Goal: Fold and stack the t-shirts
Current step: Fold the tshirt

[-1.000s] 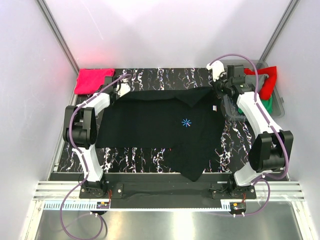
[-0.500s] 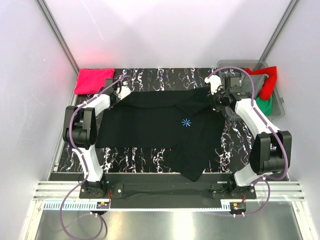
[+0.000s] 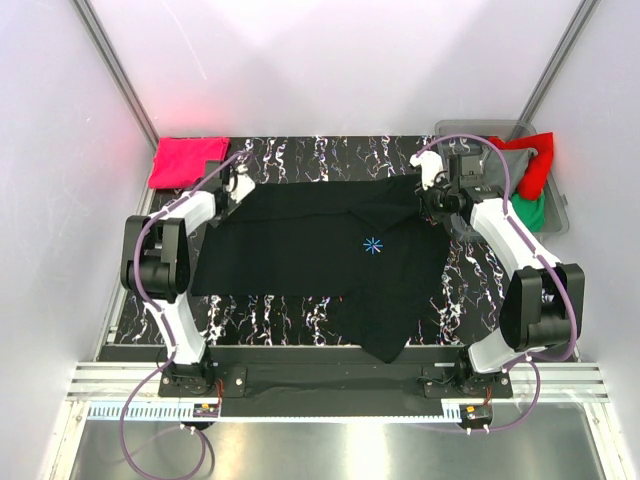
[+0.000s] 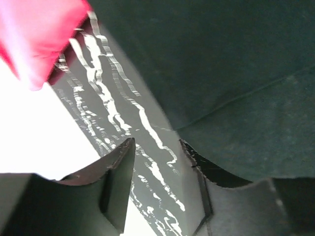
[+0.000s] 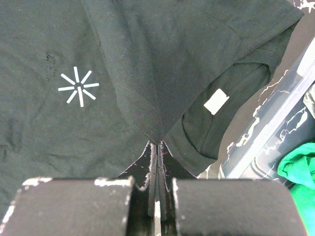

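Note:
The large black t-shirt [image 3: 300, 250] lies spread across the marbled table, its light-blue asterisk [image 3: 372, 245] facing up. My right gripper [image 3: 428, 200] is at the shirt's back right corner. In the right wrist view this gripper [image 5: 158, 143] is shut on a pinched fold of the black t-shirt [image 5: 147, 59], close to the collar and its white label [image 5: 216, 102]. My left gripper [image 3: 233, 188] is at the shirt's back left corner. Its jaws [image 4: 156, 147] stand open over bare table, with the black cloth [image 4: 236, 73] just to their right. A pink-red t-shirt [image 3: 186, 160] lies folded at the back left.
A grey bin [image 3: 556, 212] at the back right holds a red tee [image 3: 530, 165] and a green one [image 3: 533, 208]. The green cloth [image 5: 299, 169] also shows beside the right gripper. White walls close in the table on three sides.
My left gripper has opened and let go of the shirt's back left edge. My right gripper stays shut on its corner.

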Robot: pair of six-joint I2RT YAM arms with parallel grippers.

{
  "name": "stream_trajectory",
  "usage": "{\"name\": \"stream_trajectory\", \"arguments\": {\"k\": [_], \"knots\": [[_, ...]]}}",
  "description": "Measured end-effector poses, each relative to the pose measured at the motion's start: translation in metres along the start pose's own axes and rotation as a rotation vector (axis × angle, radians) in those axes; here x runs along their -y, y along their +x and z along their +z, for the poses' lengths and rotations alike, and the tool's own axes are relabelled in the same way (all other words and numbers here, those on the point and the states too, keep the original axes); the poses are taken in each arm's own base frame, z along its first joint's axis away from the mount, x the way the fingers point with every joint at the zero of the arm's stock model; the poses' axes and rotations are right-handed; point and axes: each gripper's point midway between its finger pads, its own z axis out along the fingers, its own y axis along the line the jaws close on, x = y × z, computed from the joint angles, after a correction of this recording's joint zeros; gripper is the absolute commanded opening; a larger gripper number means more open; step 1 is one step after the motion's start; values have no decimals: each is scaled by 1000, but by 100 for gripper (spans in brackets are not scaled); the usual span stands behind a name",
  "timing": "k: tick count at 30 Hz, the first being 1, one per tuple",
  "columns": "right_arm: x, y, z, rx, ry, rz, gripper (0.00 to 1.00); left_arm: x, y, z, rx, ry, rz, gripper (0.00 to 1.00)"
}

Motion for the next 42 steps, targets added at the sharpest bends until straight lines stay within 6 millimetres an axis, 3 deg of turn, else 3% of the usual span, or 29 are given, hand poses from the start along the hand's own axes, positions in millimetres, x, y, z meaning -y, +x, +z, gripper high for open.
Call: {"name": "stream_trajectory", "arguments": {"k": [3, 7, 8, 10, 18, 30, 34, 36, 37, 38, 40, 42], "knots": [[-1, -1, 0, 3, -3, 2, 0, -15, -14, -8, 33, -27, -30, 39], [-1, -1, -1, 5, -2, 8, 0, -29, -37, -15, 82, -50, -55, 17], [-1, -2, -1, 6, -2, 8, 0, -30, -41, -14, 88, -48, -57, 7], [0, -5, -2, 13, 1, 7, 0, -26, -45, -6, 85, -31, -65, 0], [10, -27, 0, 45, 12, 4, 0, 19, -21, 24, -24, 102, -35, 0], [18, -40, 12, 50, 14, 15, 0, 26, -13, 30, -60, 129, -39, 0], [26, -47, 25, 52, 18, 22, 0, 26, -13, 30, -63, 130, -38, 0], [33, -51, 40, 49, 22, 23, 6, 26, -13, 30, -64, 130, -37, 0], [37, -52, 49, 41, 22, 26, 27, 26, -13, 30, -65, 131, -37, 0], [41, -54, 58, 37, 27, 32, 35, 26, -13, 30, -67, 132, -36, 0], [53, -52, 77, 16, 54, 31, 45, 26, -13, 31, -69, 131, -36, 0], [64, -52, 88, 0, 90, 27, 47, 25, -13, 31, -69, 130, -36, 0]]}}
